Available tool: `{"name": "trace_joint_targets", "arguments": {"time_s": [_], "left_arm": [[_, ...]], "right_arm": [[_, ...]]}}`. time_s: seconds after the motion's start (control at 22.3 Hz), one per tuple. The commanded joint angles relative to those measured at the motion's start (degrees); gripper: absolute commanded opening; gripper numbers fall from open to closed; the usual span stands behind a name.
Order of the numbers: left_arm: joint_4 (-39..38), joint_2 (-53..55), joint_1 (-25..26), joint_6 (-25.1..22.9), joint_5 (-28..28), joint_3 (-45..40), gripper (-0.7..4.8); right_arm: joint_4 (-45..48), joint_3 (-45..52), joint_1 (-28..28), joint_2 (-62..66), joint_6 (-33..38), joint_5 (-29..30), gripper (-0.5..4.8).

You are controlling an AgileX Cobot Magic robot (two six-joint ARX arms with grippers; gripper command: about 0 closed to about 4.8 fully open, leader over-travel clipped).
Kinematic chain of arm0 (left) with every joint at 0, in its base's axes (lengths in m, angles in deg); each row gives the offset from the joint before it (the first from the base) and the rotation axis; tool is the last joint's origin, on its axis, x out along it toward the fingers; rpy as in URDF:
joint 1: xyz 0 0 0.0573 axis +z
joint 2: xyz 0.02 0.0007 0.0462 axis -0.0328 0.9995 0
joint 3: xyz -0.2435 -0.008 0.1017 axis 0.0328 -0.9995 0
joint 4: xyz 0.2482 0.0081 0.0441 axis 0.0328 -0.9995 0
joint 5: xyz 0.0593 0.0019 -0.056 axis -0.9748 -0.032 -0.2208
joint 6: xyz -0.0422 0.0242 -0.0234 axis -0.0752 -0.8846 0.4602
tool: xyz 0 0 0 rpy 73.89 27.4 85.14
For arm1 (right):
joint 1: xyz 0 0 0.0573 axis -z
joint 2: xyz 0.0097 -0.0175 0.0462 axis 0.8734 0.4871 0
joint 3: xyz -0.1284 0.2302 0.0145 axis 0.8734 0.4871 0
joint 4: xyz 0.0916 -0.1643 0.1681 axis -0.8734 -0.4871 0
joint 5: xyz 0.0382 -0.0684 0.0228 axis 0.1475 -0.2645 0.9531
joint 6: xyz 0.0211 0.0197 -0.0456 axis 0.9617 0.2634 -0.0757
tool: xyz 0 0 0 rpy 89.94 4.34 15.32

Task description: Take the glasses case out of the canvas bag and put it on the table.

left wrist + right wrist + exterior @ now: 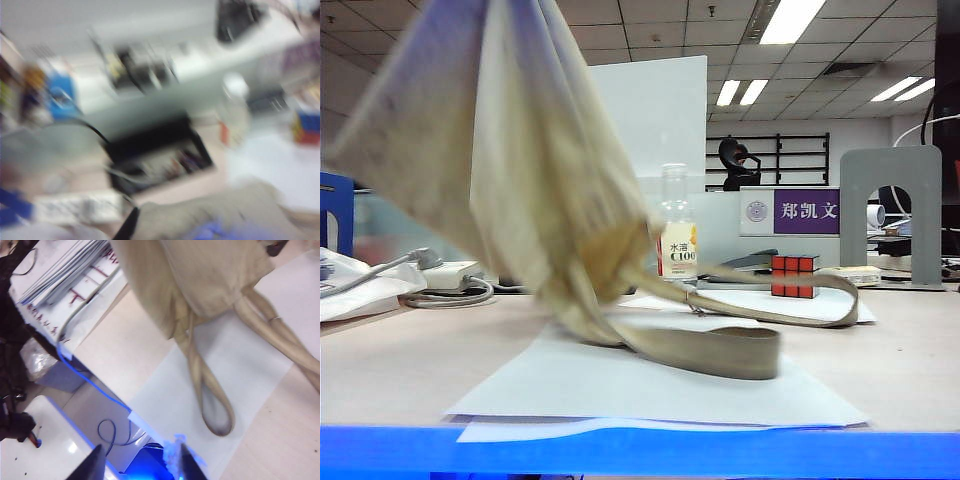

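The canvas bag [510, 150] hangs high over the table [400, 370], mouth down, straps [740, 345] trailing on the white paper [650, 385], likely to tip the glasses case out. No case shows yet. The left gripper [131, 226] is squeezed shut; what it pinches is too blurry to tell. The right gripper [137, 462] waits high, half open, empty.

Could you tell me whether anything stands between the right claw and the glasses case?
Probably the canvas bag: no glasses case shows, so its cloth may hide it. The right claw is open over the front edge of the table, apart from the bag; the left claw shut at its cloth.
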Motion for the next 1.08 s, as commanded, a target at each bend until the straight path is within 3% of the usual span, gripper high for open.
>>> {"name": "trace_joint_targets", "arguments": {"time_s": [0.04, 0.22, 0.4, 0.58, 0.85, 1.08], "left_arm": [[1.5, 1.3, 0.3, -3.4, -3.5, 6.8, -0.06], [0.8, 2.1, -0.2, -0.2, -2.0, 16.3, -0.06], [-10.4, 4.0, 0.8, 2.5, -2.7, 12.5, -0.06], [-5.8, 4.1, 0.5, -0.5, -4.4, 7.5, -0.06], [4.7, 4.1, -3.1, 0.0, -6.4, 18.6, -0.06], [1.2, 4.0, -2.9, 0.2, -7.8, 23.4, -0.06]], "right_arm": [[3.1, -0.2, 0.0, -0.3, 0.2, 0.9, 1.91], [4.2, -0.2, -0.6, -0.6, 0.3, 1.0, 1.91], [5.5, -0.2, -0.9, -0.5, 0.2, 1.0, 1.91], [6.8, -0.2, -0.9, -1.0, 0.2, 1.0, 1.91], [5.7, -0.2, -0.9, -1.5, 0.5, 0.8, 1.91], [5.8, -0.2, -0.9, -1.5, -0.2, 0.9, 1.91]]}}
